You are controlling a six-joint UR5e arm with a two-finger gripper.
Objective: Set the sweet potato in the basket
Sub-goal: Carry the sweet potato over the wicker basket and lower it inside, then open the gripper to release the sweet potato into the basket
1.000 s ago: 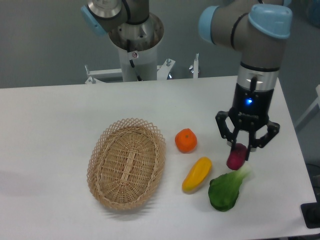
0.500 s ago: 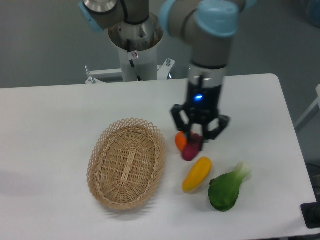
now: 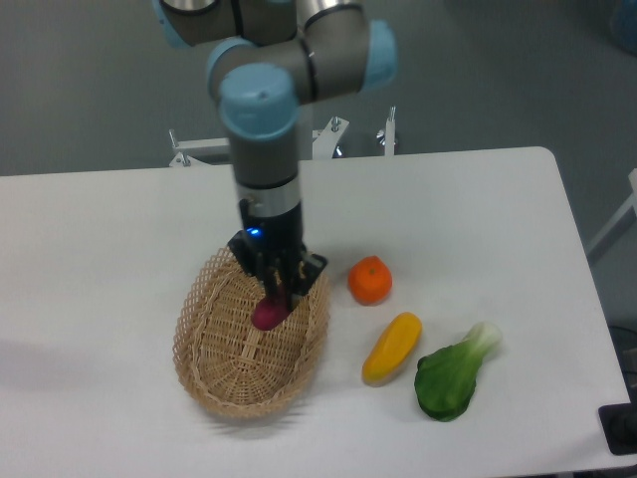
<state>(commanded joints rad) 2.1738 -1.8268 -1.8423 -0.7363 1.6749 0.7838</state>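
Note:
The tan wicker basket (image 3: 224, 373) lies on the white table at front left. My gripper (image 3: 278, 292) hangs over the basket's upper right part and is shut on the magenta sweet potato (image 3: 269, 314). The sweet potato hangs below the fingers, inside the basket's outline. I cannot tell if it touches the woven floor.
A round orange fruit (image 3: 369, 280) sits just right of the basket. A yellow-orange elongated vegetable (image 3: 392, 347) and a green leafy vegetable (image 3: 453, 373) lie further right. The robot's base column (image 3: 269, 119) stands at the table's back edge.
My gripper has carried the sweet potato left, from beside the green vegetable, past the orange fruit, to over the basket, and it now sits lower.

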